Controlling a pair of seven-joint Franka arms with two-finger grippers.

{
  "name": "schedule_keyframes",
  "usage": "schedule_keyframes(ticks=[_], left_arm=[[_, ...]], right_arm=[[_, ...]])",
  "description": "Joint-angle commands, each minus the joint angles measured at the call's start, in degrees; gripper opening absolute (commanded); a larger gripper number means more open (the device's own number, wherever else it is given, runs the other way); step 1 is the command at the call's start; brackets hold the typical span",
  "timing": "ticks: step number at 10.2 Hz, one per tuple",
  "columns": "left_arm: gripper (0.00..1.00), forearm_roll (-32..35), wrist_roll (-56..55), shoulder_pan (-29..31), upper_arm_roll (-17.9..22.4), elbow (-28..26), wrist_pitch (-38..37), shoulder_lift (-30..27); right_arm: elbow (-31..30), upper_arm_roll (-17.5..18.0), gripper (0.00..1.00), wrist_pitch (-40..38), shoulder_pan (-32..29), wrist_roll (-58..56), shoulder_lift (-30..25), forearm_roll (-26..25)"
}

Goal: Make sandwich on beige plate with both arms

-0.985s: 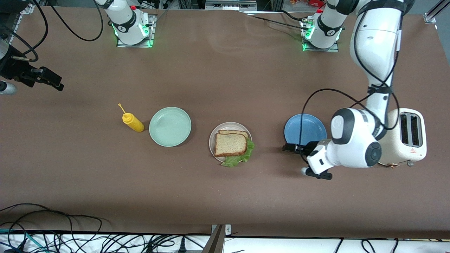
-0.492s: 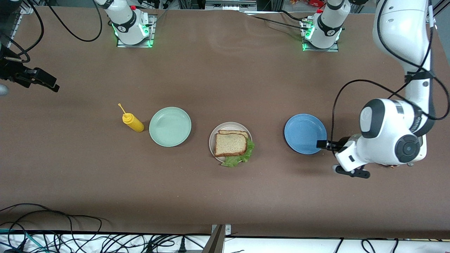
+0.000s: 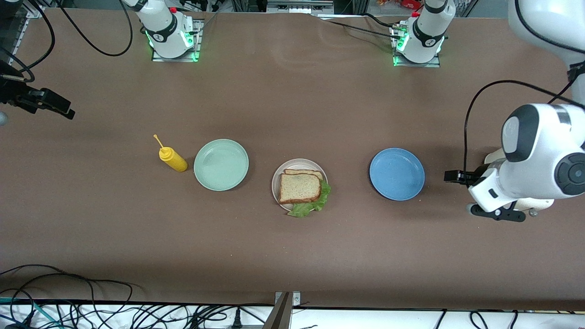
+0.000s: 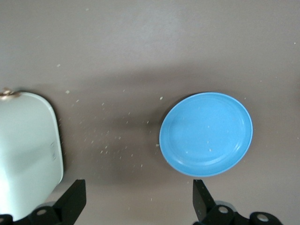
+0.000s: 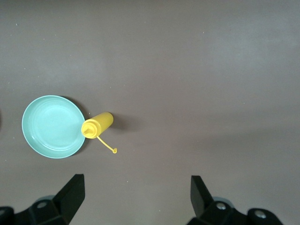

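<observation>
You had the sandwich [image 3: 301, 188] sitting on the beige plate [image 3: 278, 178], between the mint plate [image 3: 221, 164] and blue plate [image 3: 396, 173] — left gripper [image 4: 136, 199] and right gripper [image 5: 136, 197] both wide, holding nothing.

My two arms are glossy white shells with black joint bands. The left arm [image 3: 539, 155] has a round black cap at its big wrist joint, and thin black cables loop along it. Both bases [image 3: 171, 32] sit on metal plates and glow green at the foot (each with a small round black mark on the white collar). The right arm's base carries a red button. The fingers [image 4: 72, 201] are matte black, wedge-shaped, with screw holes at their mounts.
</observation>
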Motion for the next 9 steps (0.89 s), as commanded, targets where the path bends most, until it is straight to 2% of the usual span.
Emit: schedule_keyframes(ticks=[1, 7, 9], left_arm=[[1.0, 2.1, -3.2, 0.1, -0.4, -1.2, -2.2, -4.4], [1.0, 2.2, -3.2, 1.3, -0.4, -15.3, -2.4, -21.9], [1.0, 3.8, -3.2, 1.4, -0.3, -17.3, -3.6, -25.6]], right_arm=[[1.9, 0.1, 1.0, -1.9, -0.1, -0.8, 0.9, 0.6], [3.5, 0.1, 1.0, -1.8, -0.3, -0.8, 2.2, 0.5], [3.5, 0.1, 1.0, -1.7, -0.1, -0.7, 2.2, 0.5]])
